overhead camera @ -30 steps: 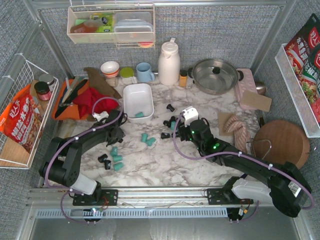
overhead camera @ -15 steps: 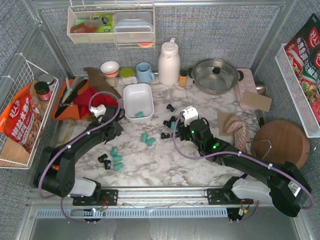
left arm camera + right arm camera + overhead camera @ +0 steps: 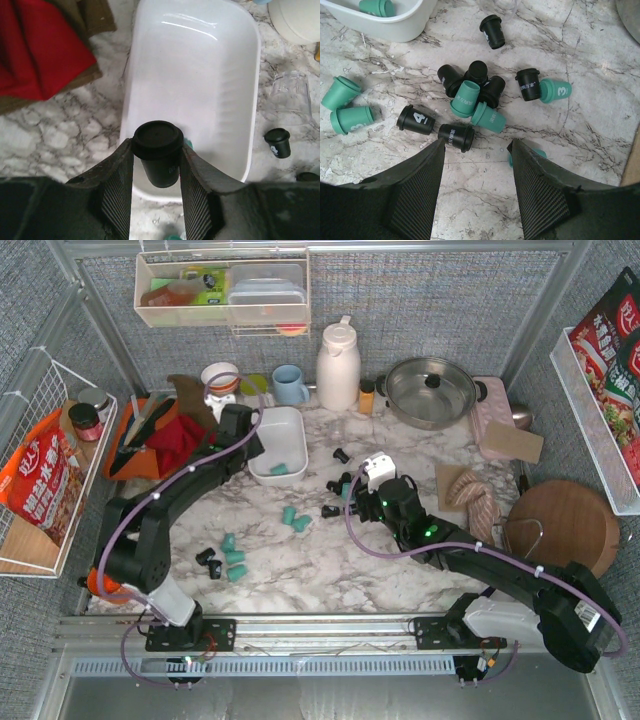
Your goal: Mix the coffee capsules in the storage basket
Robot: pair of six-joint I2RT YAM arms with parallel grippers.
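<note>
The small white plastic storage basket (image 3: 200,60), rectangular with rounded corners, stands on the white marbled counter (image 3: 330,570) left of the middle and toward the far edge. At least one teal capsule lies inside at its near end; whether a second lies beside it cannot be told.

The tapered cup-shaped coffee capsules (image 3: 465,99), some teal and some black, lie loose in three groups. Near the middle of the counter, under the right wrist camera, seven black ones and three teal ones show in full, with a fourth teal one half hidden behind a finger. Just to the left of these lie two teal ones side by side. Closer to the near-left corner lie three teal and two black. That makes nine black and nine teal loose on the counter.

The left arm (image 3: 165,505) reaches from its base at the near edge far across toward the far-left corner, elbow bent, wrist beside the basket's left wall. The left pincer (image 3: 157,150) pinches one more black capsule (image 3: 157,162) by its sides, flat end up, above the basket's near rim.

The right arm (image 3: 500,565) lies low from the near-right corner toward the centre. The right pincer (image 3: 476,150) is spread and holds nothing, above the middle cluster
</note>
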